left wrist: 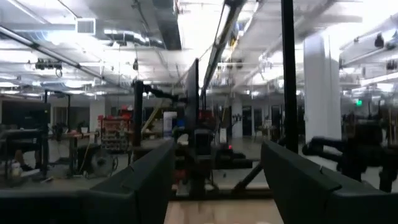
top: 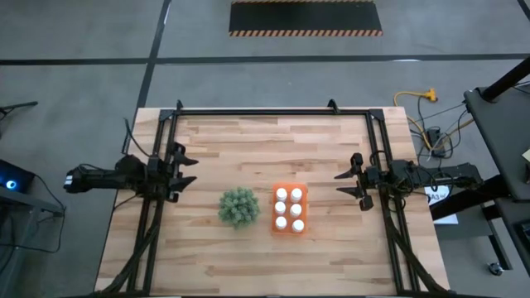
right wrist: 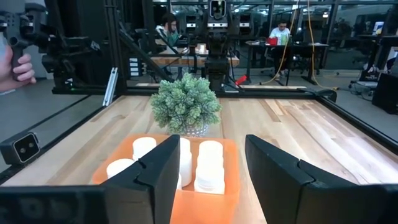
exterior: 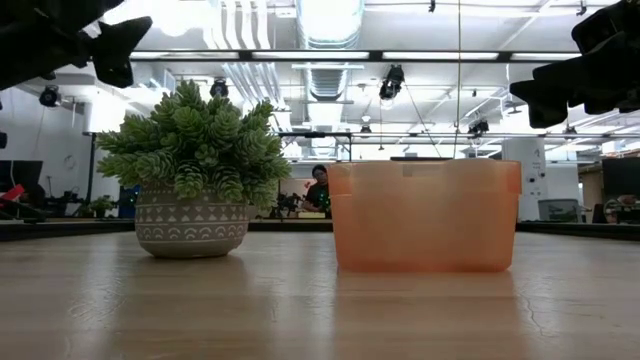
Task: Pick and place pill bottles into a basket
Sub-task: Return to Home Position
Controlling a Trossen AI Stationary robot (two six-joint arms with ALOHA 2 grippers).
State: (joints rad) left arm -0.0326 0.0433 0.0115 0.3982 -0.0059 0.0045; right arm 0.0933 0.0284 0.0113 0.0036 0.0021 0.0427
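The orange basket point(top: 290, 209) stands on the table right of centre, with several white pill bottles point(top: 289, 208) upright in it in two rows. It also shows in the low view point(exterior: 425, 216) and in the right wrist view point(right wrist: 205, 199), where the bottles point(right wrist: 210, 165) show too. My left gripper point(top: 187, 168) is open and empty at the table's left side. My right gripper point(top: 346, 185) is open and empty at the table's right side, facing the basket.
A round green bushy plant point(top: 238, 206) in a patterned pot point(exterior: 191, 228) stands just left of the basket. Black frame rails point(top: 273, 113) run along the table's far, left and right sides. People show in the room beyond; a hand point(right wrist: 17, 67) shows at the right wrist view's edge.
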